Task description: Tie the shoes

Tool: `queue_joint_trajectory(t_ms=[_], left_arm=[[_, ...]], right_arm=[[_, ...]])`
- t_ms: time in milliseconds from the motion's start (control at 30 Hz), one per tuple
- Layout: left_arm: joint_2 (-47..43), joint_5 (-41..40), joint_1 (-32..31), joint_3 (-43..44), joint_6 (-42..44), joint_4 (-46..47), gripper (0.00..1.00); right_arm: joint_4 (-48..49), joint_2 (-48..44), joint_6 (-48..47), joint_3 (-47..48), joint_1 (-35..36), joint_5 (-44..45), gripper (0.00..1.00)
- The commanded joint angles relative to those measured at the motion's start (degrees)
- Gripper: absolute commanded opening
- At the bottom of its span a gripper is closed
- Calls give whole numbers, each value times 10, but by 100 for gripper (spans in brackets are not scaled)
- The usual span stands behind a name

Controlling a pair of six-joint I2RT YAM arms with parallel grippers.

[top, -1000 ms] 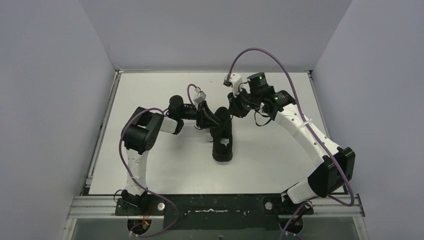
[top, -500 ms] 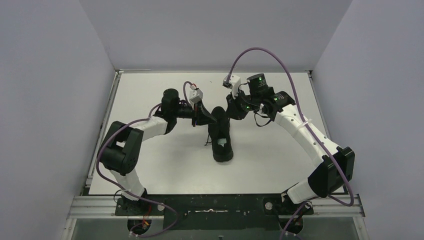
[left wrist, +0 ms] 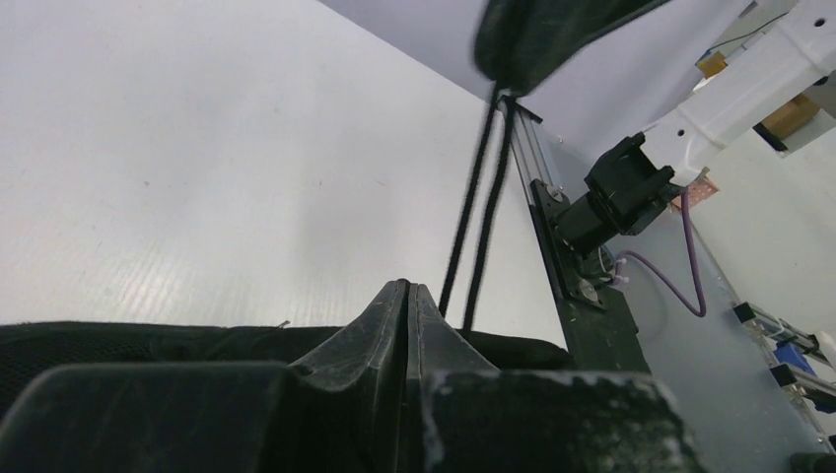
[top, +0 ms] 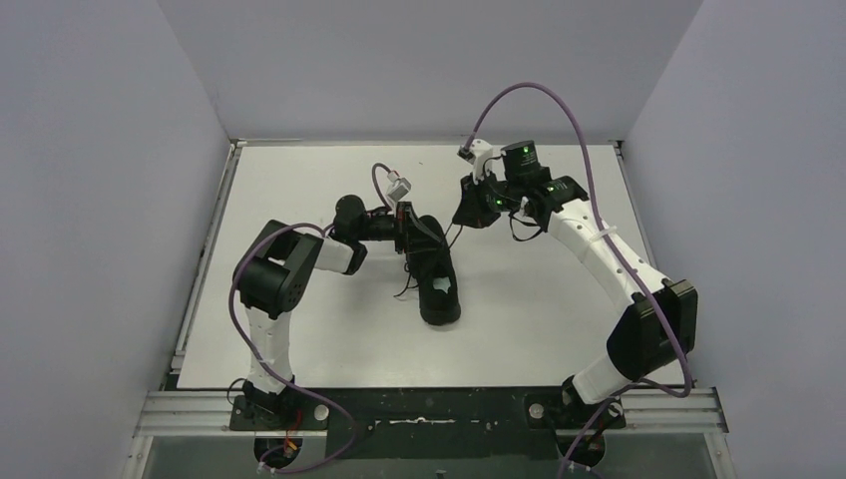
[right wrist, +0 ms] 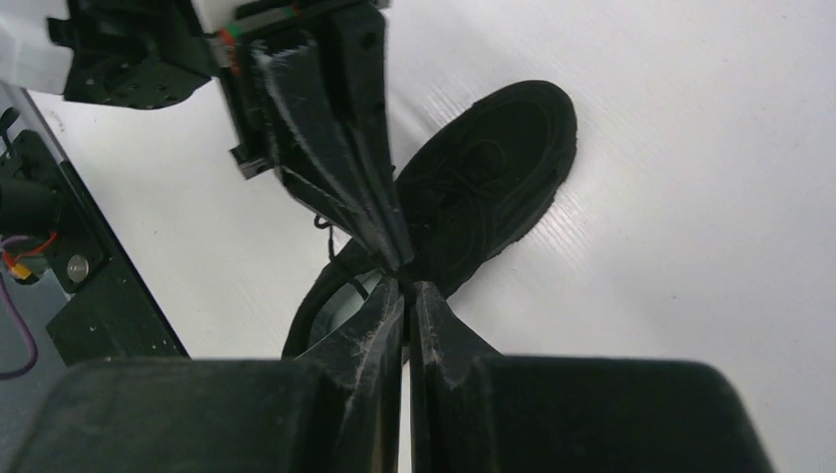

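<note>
The black sneaker (top: 436, 271) lies mid-table, toe away from me, with a white patch (top: 445, 289) in its opening. My left gripper (top: 413, 232) is shut and its tips rest at the shoe's lace area. In the left wrist view (left wrist: 407, 288) no lace shows between its fingers. Two taut black lace strands (left wrist: 483, 187) rise past it into my right gripper (left wrist: 532, 34). My right gripper (top: 467, 216) is shut on those laces, just beyond the shoe's right side. In the right wrist view its tips (right wrist: 404, 286) meet the left gripper's tips (right wrist: 389, 251) over the shoe (right wrist: 493, 187).
A loose lace end (top: 403, 287) hangs off the shoe's left side onto the white table (top: 559, 319). Purple cables loop over both arms. The metal rail (top: 429, 409) with the arm bases runs along the near edge. Grey walls stand close on three sides.
My left arm has pulled back towards the shoe and its elbow has folded in. My right gripper has shifted slightly right and away, drawing the laces taut. The shoe has turned a little.
</note>
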Motion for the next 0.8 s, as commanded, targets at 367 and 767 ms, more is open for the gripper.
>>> queue_joint_trajectory(t_ms=[367,767], left_arm=[[-32,8,21,-7,-40,118,0],[-27,5,-3,1,-37,118,2]], right_arm=[[45,1,29,14,-17,8,0],[39,26,31,45,-16,0,0]])
